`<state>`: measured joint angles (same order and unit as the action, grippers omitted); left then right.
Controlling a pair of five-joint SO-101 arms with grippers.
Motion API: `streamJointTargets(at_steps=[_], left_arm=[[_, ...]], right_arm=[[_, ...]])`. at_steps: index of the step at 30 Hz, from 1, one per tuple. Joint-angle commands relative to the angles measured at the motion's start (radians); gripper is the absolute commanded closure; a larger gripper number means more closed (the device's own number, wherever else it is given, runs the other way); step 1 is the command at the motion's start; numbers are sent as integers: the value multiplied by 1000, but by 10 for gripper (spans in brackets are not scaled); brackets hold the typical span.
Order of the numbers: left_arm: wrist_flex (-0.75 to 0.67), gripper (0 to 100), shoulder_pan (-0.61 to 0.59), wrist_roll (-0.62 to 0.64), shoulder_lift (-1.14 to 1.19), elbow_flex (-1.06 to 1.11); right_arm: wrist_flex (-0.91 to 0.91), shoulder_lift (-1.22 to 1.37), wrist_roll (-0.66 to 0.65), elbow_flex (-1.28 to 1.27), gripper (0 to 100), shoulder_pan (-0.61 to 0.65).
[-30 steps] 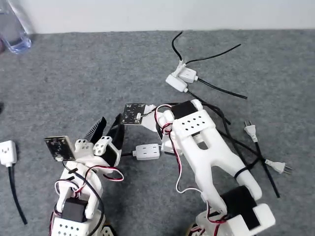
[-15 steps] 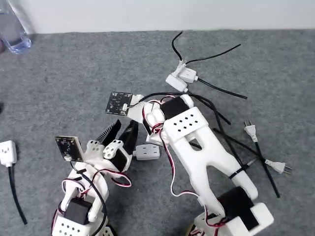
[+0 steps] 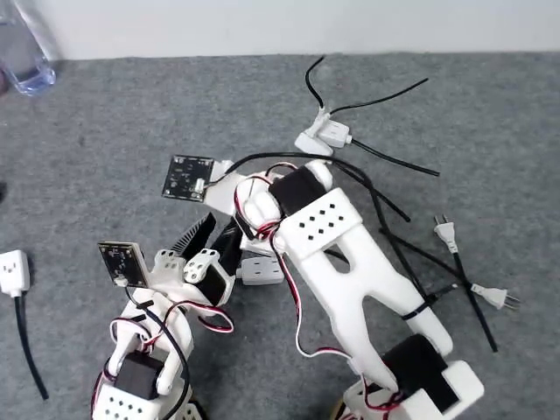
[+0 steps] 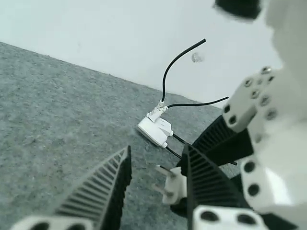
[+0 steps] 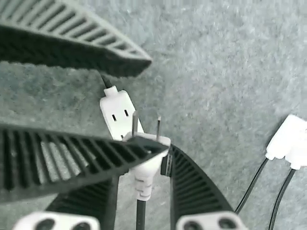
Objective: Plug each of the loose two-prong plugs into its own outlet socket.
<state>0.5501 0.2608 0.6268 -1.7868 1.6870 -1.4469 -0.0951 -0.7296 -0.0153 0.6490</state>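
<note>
From above, the right arm (image 3: 346, 262) covers part of the middle outlet socket (image 3: 265, 273). At the far left edge a clear bottle (image 3: 22, 52) is cut off. In the left wrist view a finger (image 4: 206, 187) of the left gripper (image 4: 158, 151) half hides the plug (image 4: 173, 188).

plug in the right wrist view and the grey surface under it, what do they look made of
Plug body: smooth white moulded plastic, slightly glossy by its even sheen. Prongs: bare metal, thin flat grey blades. Grey surface: probably carpet or felt, matte with a fuzzy fibrous texture.
</note>
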Motion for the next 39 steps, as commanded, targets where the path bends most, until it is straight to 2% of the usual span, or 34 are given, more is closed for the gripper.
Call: streamJointTargets(at_steps=[1,23,39], left_arm=[[-20,834,2,11,-8,-4],[-18,834,2,11,-8,-4],[3,834,2,11,-8,-2]], right_arm=[[-30,-45,17,58,990,18],[-85,-173,18,58,990,62],[-105,-232,80,112,990,99]])
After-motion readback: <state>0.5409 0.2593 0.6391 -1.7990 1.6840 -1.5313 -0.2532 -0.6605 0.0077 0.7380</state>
